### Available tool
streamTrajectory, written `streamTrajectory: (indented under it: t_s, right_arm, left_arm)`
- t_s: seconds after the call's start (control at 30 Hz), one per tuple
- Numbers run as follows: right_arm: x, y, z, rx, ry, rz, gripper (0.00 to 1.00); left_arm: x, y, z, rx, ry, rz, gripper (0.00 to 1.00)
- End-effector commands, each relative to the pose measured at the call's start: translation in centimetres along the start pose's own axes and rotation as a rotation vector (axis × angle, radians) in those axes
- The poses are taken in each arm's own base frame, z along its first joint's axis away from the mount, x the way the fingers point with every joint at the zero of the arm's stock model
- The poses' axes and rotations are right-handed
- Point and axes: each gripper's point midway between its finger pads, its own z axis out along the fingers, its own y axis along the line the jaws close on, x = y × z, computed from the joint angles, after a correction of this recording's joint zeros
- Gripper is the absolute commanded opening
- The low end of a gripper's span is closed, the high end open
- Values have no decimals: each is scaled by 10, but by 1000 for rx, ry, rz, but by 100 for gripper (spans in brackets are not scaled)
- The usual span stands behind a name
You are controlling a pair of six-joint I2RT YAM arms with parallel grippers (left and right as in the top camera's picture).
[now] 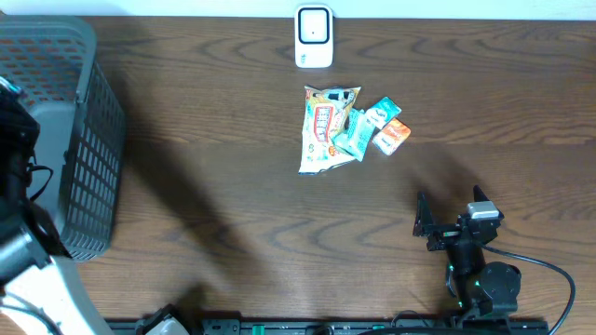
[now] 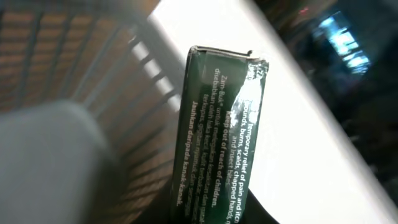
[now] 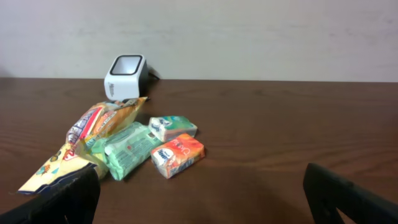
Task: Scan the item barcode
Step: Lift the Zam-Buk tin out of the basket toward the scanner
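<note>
**Left gripper clamped on green box (image 2: 217,137) over basket (image 1: 88,140)**

The fingertips show at the bottom edge of the wrist view, where the printed box fills the close foreground above the grey basket at the table's (image 1: 233,223) left end. Right gripper (image 1: 450,212): jaws wide apart, holding nothing, facing the scanner (image 1: 314,37) and the snack bag (image 1: 326,126), well apart from both.

The scanner (image 1: 314,37) stood at the far edge of the table (image 1: 233,214). A snack bag (image 1: 326,128) lay just before it, with three small packets (image 1: 357,133) against the bag's right side. A basket (image 1: 93,149) stood at the left end, with a box (image 2: 221,137) above it.
</note>
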Motion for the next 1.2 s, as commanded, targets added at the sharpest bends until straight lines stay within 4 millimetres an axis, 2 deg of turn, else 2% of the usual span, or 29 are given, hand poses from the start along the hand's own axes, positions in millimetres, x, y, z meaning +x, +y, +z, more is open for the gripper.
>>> streamTrajectory:
  t_s: [0.0,0.13,0.27,0.4,0.6,0.7,0.83,0.97,1.17]
  right_arm:
    - [1,1,0,0,2,-15,99]
    - [1,1,0,0,2,-15,99]
    - [1,1,0,0,2,-15,99]
    - [1,1,0,0,2,-15,99]
    - [1,1,0,0,2,-15,99]
    - [1,1,0,0,2,-15,99]
    - [1,1,0,0,2,-15,99]
    - [1,1,0,0,2,-15,99]
    - [1,1,0,0,2,-15,99]
  left_arm:
    - [-6,-37,-26,111,-44,6,11]
    - [12,-70,-43,220,0,36,12]
    - [54,-102,-44,333,150,57,12]
    - [109,-123,-35,386,333,80,12]
    - [208,-146,-17,435,603,192,12]
    - [258,-145,-5,411,731,216,12]
    - [319,-123,22,291,835,267,13]
    - [368,-105,42,224,909,303,16]
    - [430,-84,55,183,1007,342,17]
